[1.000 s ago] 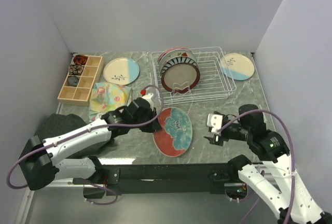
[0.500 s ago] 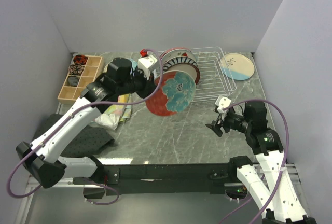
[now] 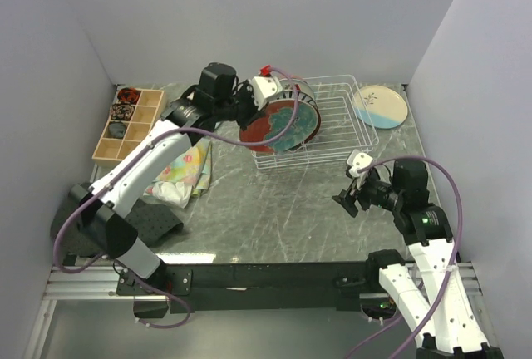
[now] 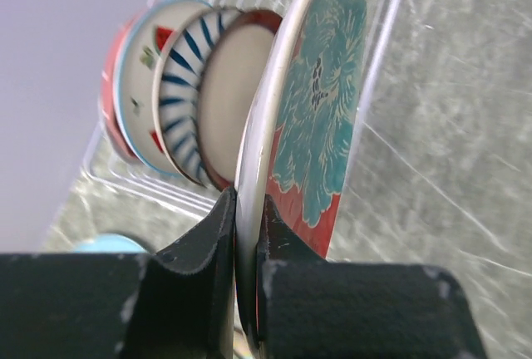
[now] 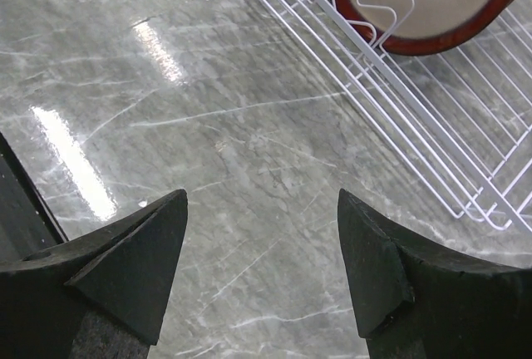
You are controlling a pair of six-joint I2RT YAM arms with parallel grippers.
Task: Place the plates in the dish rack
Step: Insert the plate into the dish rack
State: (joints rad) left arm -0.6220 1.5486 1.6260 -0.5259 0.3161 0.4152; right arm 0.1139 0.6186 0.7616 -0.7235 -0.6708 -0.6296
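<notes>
At the lower right of the top view, the right gripper [image 3: 347, 201] is seen above the bare grey marbled table [image 3: 274, 209]. Its fingers [image 5: 137, 251] are spread wide, and nothing is held between them. In its wrist view only table surface is framed between the pads, with a near corner of the dish rack [image 5: 416, 118] at the upper right.

Left of centre, a floral cloth [image 3: 184, 168] is lying crumpled on the table, partly covered by the left arm [image 3: 141, 168]. A dark mat [image 3: 137, 222] is seen below it, toward the lower left.

Higher in the frame, the left gripper [image 4: 247, 205] is pinched on the rim of the red floral plate [image 3: 287, 126]. The plate is held on edge, tilted, over the near left part of the white wire rack. Whether its lower rim is resting on the wires cannot be told.

Just behind it, four plates are stood on edge in a row in the rack. The taupe plate [image 4: 226, 85] is nearest, then the striped plate [image 4: 184, 60], the watermelon-print plate [image 4: 148, 51] and the pinkish-red plate [image 4: 108, 101]. The right half of the rack is seen as bare wire.

At the upper right, the cream-and-blue plate [image 3: 380, 105] is laid flat on the table just beside the rack's far right corner. At the upper left, a wooden box [image 3: 126, 124] is set against the wall, with small dark items in some compartments.
</notes>
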